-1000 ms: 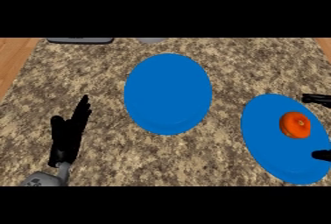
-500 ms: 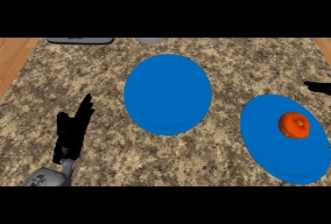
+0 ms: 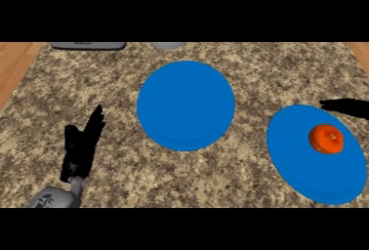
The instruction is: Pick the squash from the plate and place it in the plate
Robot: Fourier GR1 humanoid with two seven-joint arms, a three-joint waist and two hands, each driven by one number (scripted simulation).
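An orange squash (image 3: 326, 138) lies on the blue plate (image 3: 302, 161) at the right of the counter. A second blue plate (image 3: 186, 105) with nothing on it sits in the middle. My right hand (image 3: 347, 106) shows only as black fingers coming in from the right edge, just above the squash's plate and apart from the squash. My left hand (image 3: 81, 146) stays open at the lower left, fingers pointing up, resting.
The speckled stone counter (image 3: 86, 78) ends in a wooden strip (image 3: 13, 63) at the left. A grey flat object (image 3: 88, 46) and a grey round one (image 3: 168, 46) sit at the far edge.
The right hand's fingers have moved further in from the right edge, closer above the squash's plate. The left hand has shifted slightly.
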